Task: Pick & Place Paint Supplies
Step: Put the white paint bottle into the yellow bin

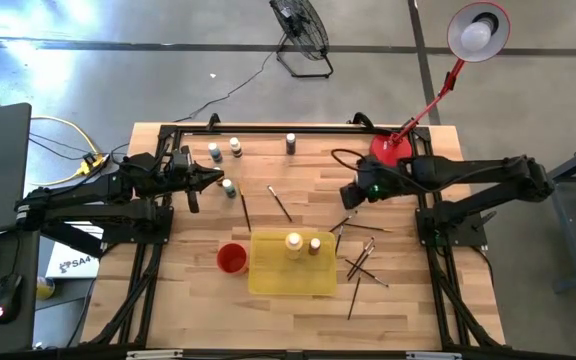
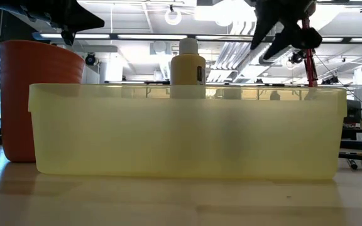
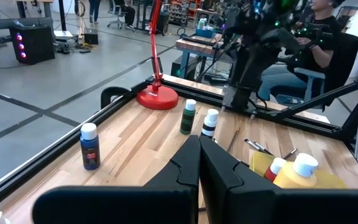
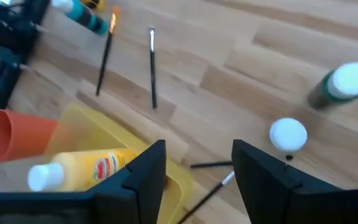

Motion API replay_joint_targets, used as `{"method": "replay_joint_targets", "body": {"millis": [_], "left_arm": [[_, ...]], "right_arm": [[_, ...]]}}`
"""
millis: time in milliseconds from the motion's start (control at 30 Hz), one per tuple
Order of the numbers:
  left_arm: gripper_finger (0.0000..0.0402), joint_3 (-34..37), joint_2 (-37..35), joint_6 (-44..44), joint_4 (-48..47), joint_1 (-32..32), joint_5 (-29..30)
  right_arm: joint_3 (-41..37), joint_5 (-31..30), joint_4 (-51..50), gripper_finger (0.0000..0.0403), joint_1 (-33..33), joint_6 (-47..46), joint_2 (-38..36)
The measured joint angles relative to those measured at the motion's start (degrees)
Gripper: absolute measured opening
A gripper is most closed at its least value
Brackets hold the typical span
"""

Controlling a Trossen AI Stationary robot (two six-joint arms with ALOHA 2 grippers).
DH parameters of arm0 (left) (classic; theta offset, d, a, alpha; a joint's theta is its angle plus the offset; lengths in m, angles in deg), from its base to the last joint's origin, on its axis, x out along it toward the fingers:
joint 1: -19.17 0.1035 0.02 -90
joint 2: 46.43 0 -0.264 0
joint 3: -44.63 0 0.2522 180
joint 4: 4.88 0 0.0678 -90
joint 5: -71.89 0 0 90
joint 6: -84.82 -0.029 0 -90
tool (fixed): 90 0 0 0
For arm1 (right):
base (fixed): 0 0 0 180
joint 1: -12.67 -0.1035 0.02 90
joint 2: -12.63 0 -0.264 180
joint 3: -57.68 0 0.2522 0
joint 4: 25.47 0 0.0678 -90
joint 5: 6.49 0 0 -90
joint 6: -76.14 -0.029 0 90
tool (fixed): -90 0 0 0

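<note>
While your right gripper [image 4: 194, 165] hangs part open behind the yellow tray [image 1: 268, 280], target the brushes [image 1: 363, 262] right of it — light, thin, prone to roll; pinch mid-shaft. The left gripper [image 3: 199, 163] is closed, empty.

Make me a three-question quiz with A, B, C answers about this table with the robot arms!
1. Where is the red cup from the yellow tray? A inside it; B beside it; C upside down on top of it.
2. How many bottles stand in the tray? A none; B five; C two.
3. The right gripper is: A open and empty; B shut on the cup; C shut on a bottle.
Answers: 1 B, it stands right by the tray's side. 2 C, two capped ones show inside. 3 A, its fingers stand apart with nothing between.
</note>
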Motion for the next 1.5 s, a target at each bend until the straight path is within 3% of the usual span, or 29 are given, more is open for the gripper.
{"method": "replay_joint_targets", "body": {"millis": [267,633,1100,1300,1500], "left_arm": [[0.0,0.0,0.0,0.0,-0.4,0.0,0.1],[0.0,0.0,0.0,0.0,-3.9,0.0,0.4],[0.0,0.0,0.0,0.0,-3.8,0.0,0.5],[0.0,0.0,0.0,0.0,-3.8,0.0,0.5],[0.0,0.0,0.0,0.0,-3.8,0.0,0.5]], "right_arm": [[1.2,-6.1,0.0,0.0174,-4.9,-3.7,0.0],[1.2,-7.4,2.5,0.0174,-5.3,-4.0,5.5],[1.2,4.9,2.8,0.0174,0.5,9.8,6.1],[1.2,6.4,4.5,0.0174,1.3,18.8,6.1],[1.2,6.2,7.0,0.0174,1.1,20.1,6.1]]}}
